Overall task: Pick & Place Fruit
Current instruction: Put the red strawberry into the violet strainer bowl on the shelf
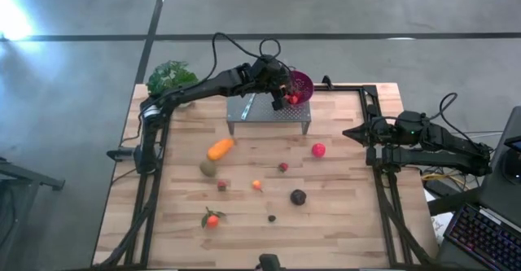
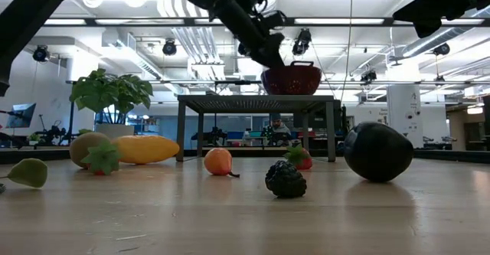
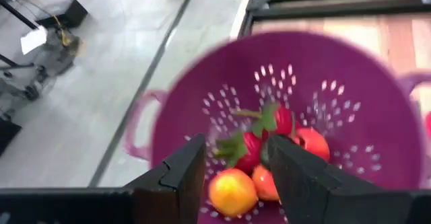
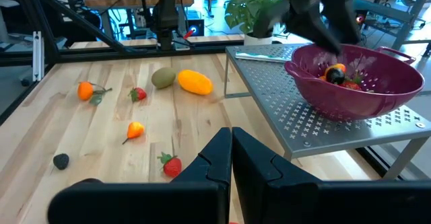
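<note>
A purple colander point(image 3: 350, 89) stands on a grey perforated stand point(image 1: 269, 112) at the table's far side. Several small fruits lie inside it, among them strawberries point(image 3: 273, 120) and an orange-yellow ball point(image 3: 232, 192). My left gripper point(image 3: 236, 150) hovers open just above the colander's near-left rim point(image 1: 290, 82), its fingers slanting down over these fruits and touching none that I can see. On the table lie the elongated orange fruit point(image 1: 220, 149), the olive-green one point(image 1: 208, 168), the red ball point(image 1: 318, 150) and the dark purple ball point(image 1: 298, 196). My right gripper point(image 4: 231, 150) waits shut at the table's right edge.
Small pieces are scattered on the near half of the table: strawberries point(image 1: 282, 167), an orange piece point(image 1: 257, 185), a leafy orange one point(image 1: 212, 219), a dark berry point(image 1: 272, 218). A leafy green plant point(image 1: 171, 76) stands at the far left corner. A metal frame rims the table.
</note>
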Available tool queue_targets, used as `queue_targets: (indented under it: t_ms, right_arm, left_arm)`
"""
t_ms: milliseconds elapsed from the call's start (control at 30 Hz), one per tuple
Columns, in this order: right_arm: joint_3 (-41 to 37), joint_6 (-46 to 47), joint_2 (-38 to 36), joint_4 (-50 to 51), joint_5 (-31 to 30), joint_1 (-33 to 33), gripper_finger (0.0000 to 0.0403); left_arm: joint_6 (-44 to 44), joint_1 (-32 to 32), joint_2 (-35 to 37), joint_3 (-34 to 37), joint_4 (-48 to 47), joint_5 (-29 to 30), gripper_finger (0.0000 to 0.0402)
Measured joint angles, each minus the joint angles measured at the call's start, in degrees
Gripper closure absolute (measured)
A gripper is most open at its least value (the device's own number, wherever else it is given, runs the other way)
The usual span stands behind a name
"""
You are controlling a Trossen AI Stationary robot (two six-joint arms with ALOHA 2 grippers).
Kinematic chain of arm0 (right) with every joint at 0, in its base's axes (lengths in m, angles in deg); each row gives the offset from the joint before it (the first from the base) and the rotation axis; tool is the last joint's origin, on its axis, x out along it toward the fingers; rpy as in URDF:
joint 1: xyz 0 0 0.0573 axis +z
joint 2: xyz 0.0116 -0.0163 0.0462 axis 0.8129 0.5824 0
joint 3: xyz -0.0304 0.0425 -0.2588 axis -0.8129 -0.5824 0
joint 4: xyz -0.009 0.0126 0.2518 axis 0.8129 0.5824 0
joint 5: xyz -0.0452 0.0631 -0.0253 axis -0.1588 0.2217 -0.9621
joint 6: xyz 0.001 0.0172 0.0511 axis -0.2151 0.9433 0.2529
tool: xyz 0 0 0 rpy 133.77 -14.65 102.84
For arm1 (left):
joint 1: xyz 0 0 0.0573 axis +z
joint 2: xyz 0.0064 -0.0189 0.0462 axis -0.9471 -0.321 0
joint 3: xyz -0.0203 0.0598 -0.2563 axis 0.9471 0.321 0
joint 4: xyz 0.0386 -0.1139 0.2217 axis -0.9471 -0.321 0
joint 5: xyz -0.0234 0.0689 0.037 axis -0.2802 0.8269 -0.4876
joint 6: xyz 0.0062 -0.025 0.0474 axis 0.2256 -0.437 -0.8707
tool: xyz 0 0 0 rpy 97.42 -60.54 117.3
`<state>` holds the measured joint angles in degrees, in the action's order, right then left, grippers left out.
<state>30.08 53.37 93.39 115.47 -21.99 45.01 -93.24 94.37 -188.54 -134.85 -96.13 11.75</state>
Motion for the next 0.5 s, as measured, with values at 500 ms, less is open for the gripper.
queue_targets:
  t_ms: [500]
  right_arm:
    - [0.0, 0.0, 0.0, 0.0, 0.0, 0.0, 0.0394]
  left_arm:
    - [1.3, -5.1, 5.4, -13.4, -35.5, 0.1, 0.0238]
